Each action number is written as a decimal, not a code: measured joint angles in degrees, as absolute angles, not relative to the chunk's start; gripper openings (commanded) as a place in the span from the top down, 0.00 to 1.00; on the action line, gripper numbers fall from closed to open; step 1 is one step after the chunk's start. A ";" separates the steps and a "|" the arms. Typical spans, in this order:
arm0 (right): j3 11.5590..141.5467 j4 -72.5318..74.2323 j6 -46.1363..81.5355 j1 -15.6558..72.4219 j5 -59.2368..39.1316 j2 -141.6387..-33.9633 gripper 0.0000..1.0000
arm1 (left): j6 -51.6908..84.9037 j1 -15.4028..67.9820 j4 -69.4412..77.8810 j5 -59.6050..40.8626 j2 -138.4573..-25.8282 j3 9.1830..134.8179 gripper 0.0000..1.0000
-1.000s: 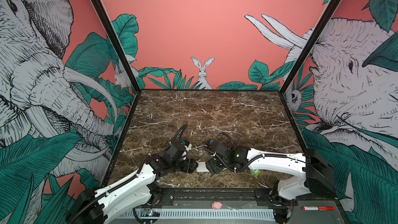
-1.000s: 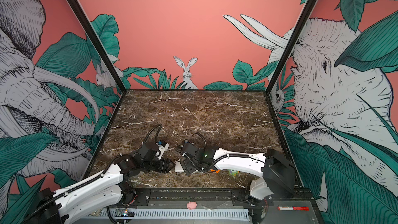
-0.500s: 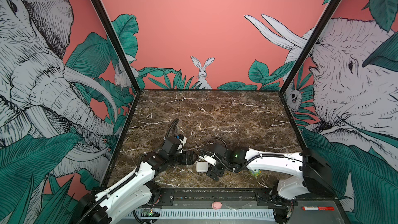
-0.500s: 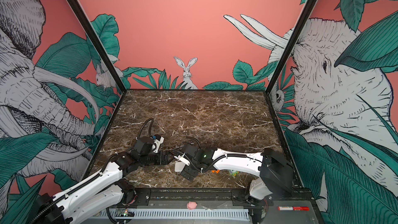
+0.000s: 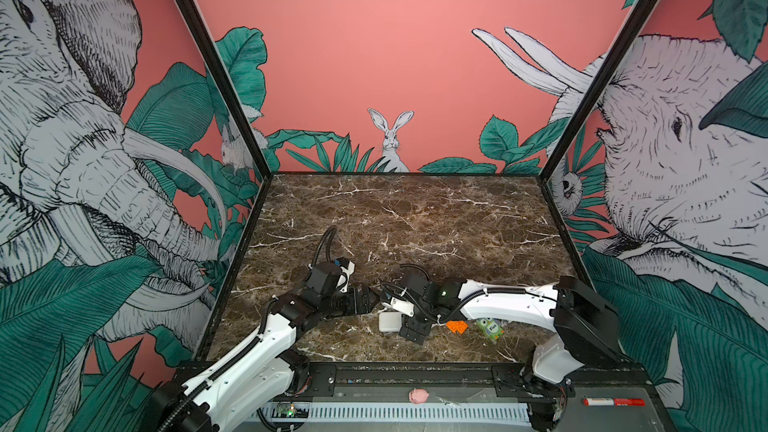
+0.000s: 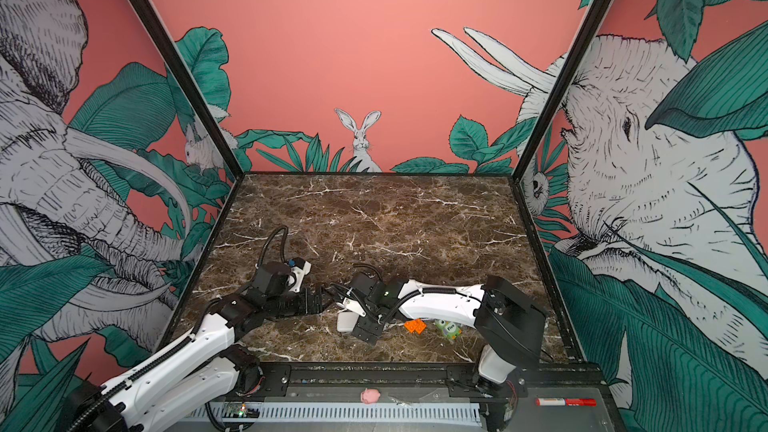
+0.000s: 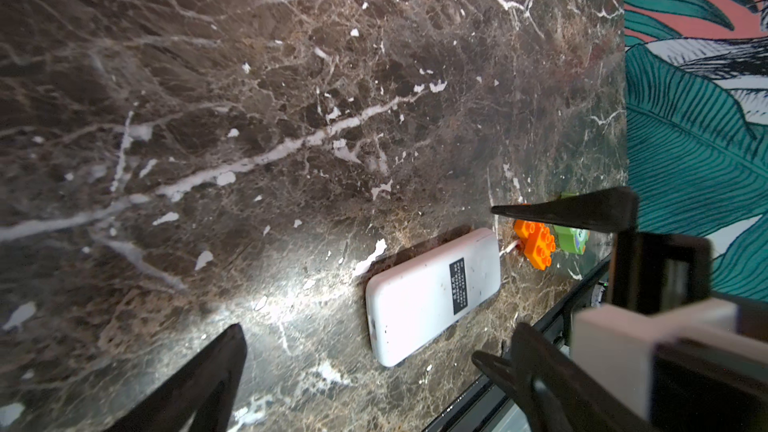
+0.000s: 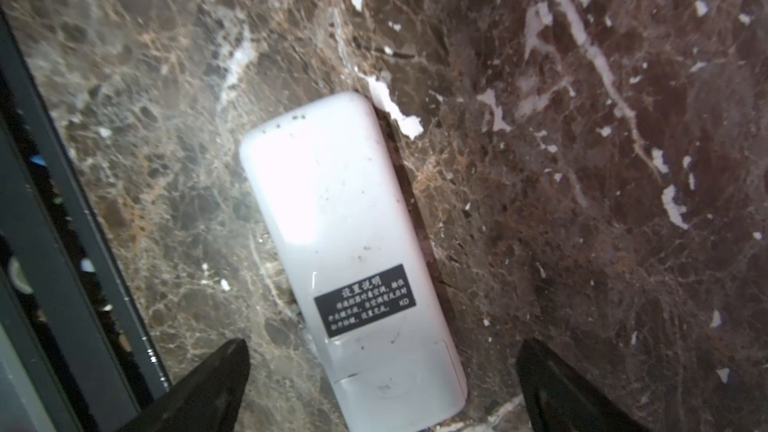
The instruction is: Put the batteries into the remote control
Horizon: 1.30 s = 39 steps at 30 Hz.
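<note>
In both top views we find the remote control (image 5: 389, 322) (image 6: 345, 321) lying on the marble table (image 5: 415, 209) at the table's 6 o'clock, near the front edge. The left gripper (image 5: 374, 301) hangs at the remote control's 11 o'clock. The right gripper (image 5: 407, 320) sits just at its 3 o'clock, partly over it. An orange toy brick (image 5: 457, 327) lies farther out at 3 o'clock, beyond that gripper, and a green owl toy (image 5: 490, 328) sits just beside the brick, again at 3 o'clock.

From the left wrist we see the remote control (image 7: 432, 297) flat on the marble, white back up, with its black label (image 7: 457, 286) showing. The left gripper (image 7: 378, 326) stands spread wide and grips nothing. The brick (image 7: 536, 243) lies near the labelled end, with the owl toy (image 7: 575, 238) just behind it.

From the right wrist we see the remote control (image 8: 353, 222) label up, with one end between the fingers (image 8: 216, 376) of the right gripper (image 8: 382, 351). They are spread wide, and neither touches it.
</note>
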State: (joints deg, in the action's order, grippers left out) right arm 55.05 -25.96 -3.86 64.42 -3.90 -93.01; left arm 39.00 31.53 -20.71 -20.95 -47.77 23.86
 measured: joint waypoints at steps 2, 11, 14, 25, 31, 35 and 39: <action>55.05 -26.41 -4.80 63.99 -4.08 -93.73 0.01 | 39.03 31.22 -20.67 -20.97 -47.57 23.86 0.01; 55.05 -27.38 -7.09 63.66 -5.15 -96.38 0.03 | 39.48 30.79 -19.92 -20.75 -47.66 23.83 0.01; 55.05 -27.59 -7.35 63.66 -5.34 -97.14 0.05 | 39.64 30.63 -19.77 -20.53 -47.59 23.70 0.01; 56.77 -28.14 -7.75 63.61 -5.41 -98.67 0.23 | 38.98 30.50 -19.81 -20.27 -47.72 23.49 0.02; 56.80 -27.00 -6.61 63.61 -5.61 -98.89 0.34 | 37.60 30.37 -20.16 -19.92 -49.19 23.53 0.02; 56.42 -26.09 -6.02 63.61 -5.76 -98.78 0.43 | 37.47 30.37 -20.18 -19.40 -49.10 23.53 0.03; 56.31 -25.65 -5.45 63.61 -5.87 -98.63 0.55 | 37.41 30.35 -20.16 -18.94 -49.10 23.53 0.03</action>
State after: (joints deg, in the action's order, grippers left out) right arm 56.31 -25.65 -5.45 63.61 -5.87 -98.63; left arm 37.41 30.35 -20.16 -18.94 -49.10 23.53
